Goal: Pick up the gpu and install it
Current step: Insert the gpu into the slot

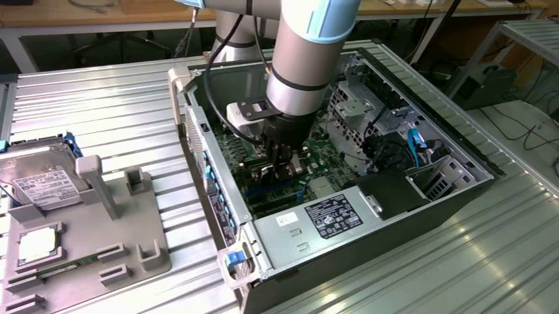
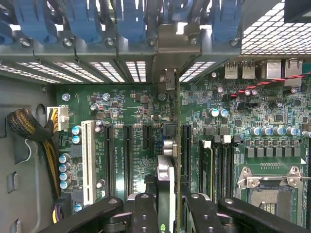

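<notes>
The claw point(image 2: 167, 206) is closed on the gpu point(image 2: 166, 182), which it holds on edge between its black fingers point(image 2: 146, 213) inside the open computer case point(image 1: 262, 245). The card's long axis runs along the dark slots of the green main board point(image 2: 141, 126), toward the wall with the blue clips point(image 2: 131, 22), and it hangs directly above one slot point(image 2: 187, 145) between the white slot point(image 2: 88, 160) and the memory slots point(image 2: 221, 162). Around it stand small capacitors point(image 2: 65, 170) and a braided cable point(image 2: 29, 128) by the case wall; outside, the hard drive point(image 1: 39, 180) rests in the grey holder point(image 1: 105, 229) on the worktop.
</notes>
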### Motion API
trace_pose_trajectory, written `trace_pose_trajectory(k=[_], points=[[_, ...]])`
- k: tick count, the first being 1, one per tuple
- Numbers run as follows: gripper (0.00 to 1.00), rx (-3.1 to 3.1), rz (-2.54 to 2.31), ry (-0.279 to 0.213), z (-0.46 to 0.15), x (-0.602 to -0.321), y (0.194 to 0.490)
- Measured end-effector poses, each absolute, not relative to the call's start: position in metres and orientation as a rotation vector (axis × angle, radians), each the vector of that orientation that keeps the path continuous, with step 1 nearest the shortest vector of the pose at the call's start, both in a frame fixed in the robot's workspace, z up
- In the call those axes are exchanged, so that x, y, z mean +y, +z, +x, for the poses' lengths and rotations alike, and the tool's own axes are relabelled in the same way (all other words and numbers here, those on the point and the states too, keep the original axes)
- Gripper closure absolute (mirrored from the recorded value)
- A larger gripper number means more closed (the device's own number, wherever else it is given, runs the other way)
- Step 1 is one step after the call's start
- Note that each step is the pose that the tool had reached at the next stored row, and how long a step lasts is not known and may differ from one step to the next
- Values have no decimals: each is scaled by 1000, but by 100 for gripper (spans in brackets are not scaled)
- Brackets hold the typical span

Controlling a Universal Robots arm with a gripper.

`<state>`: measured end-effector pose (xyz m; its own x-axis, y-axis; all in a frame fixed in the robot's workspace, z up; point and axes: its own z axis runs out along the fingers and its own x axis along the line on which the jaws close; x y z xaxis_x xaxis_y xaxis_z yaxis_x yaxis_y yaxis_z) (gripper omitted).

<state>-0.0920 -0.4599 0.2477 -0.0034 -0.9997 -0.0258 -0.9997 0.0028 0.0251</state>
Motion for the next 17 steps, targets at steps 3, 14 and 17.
trace_pose_trajectory(k=[3,14,17], points=[[72,2224,-2217,56,-92,-462,245],[72,2224,-2217,57,-94,-459,236],[72,2224,-2217,57,-94,-459,236]])
